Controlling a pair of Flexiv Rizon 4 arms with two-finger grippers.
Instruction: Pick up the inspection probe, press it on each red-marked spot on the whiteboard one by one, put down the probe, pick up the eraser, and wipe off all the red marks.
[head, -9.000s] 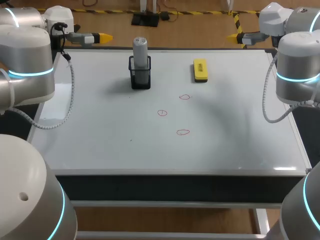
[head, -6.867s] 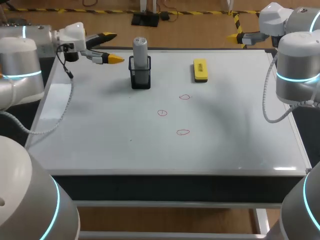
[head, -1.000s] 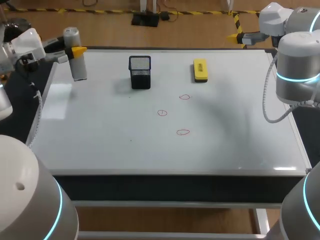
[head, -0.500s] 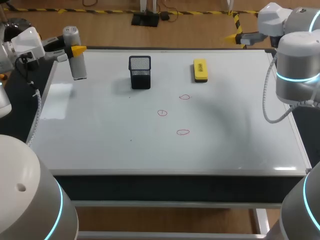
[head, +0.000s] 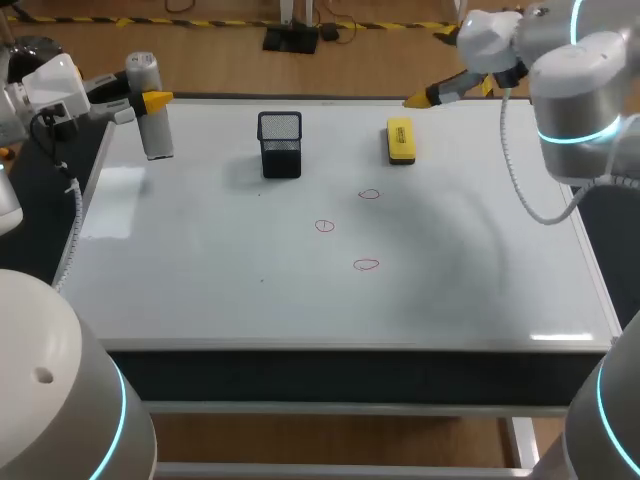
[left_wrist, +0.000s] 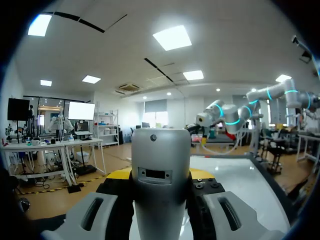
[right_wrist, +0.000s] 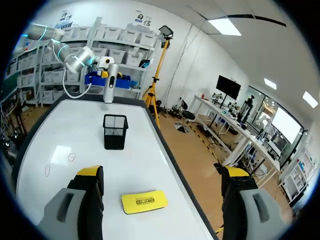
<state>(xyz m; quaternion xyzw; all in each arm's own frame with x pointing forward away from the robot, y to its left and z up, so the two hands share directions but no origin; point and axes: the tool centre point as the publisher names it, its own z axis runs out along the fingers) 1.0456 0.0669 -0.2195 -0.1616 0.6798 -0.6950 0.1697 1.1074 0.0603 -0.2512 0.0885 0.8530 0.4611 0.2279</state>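
The grey inspection probe (head: 150, 115) stands upright over the whiteboard's (head: 220, 260) back left corner, with my left gripper (head: 140, 103) shut on it. In the left wrist view the probe (left_wrist: 161, 195) fills the space between the left gripper's (left_wrist: 161, 175) fingers. Three red marks (head: 370, 194) (head: 324, 226) (head: 366, 264) sit mid-board. The yellow eraser (head: 400, 140) lies at the back. My right gripper (head: 448, 93) hovers just behind it, open wide and empty. In the right wrist view the eraser (right_wrist: 144, 201) lies ahead of the right gripper (right_wrist: 162, 172), between its spread fingers.
An empty black mesh holder (head: 280, 145) stands at the back of the board, left of the eraser; the right wrist view shows the holder (right_wrist: 115, 131) beyond the eraser. The board's raised frame (head: 300, 345) runs along the near edge.
The left gripper earlier lifted the probe out of the mesh holder and carried it to the back left corner, where it now stays. The right arm has swung inward, toward the eraser.
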